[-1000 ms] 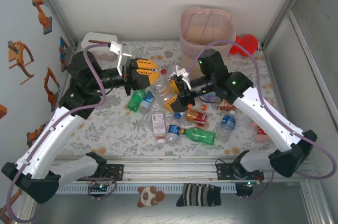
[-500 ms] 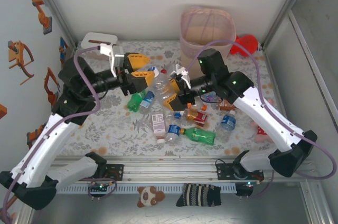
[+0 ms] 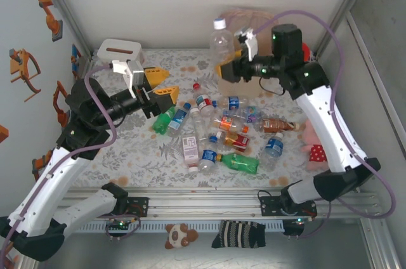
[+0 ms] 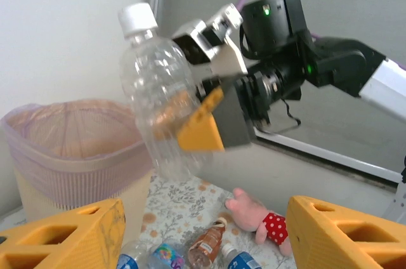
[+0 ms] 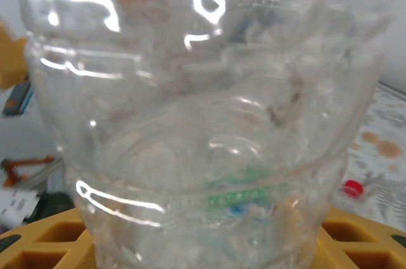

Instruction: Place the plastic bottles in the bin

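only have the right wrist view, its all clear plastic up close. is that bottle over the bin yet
Observer: Not quite. From the top, the large clear plastic bottle with a white cap is upright in the right pincer, at the left edge of the tall pink-beige plastic bin.
Operator: bin lined or bare
Observer: Lined. The left wrist view shows a see-through pink bag folded over its rim.
Operator: left arm in the way?
Observer: No. The left pincer is open and holds nothing, well left of the bin above the floral table.
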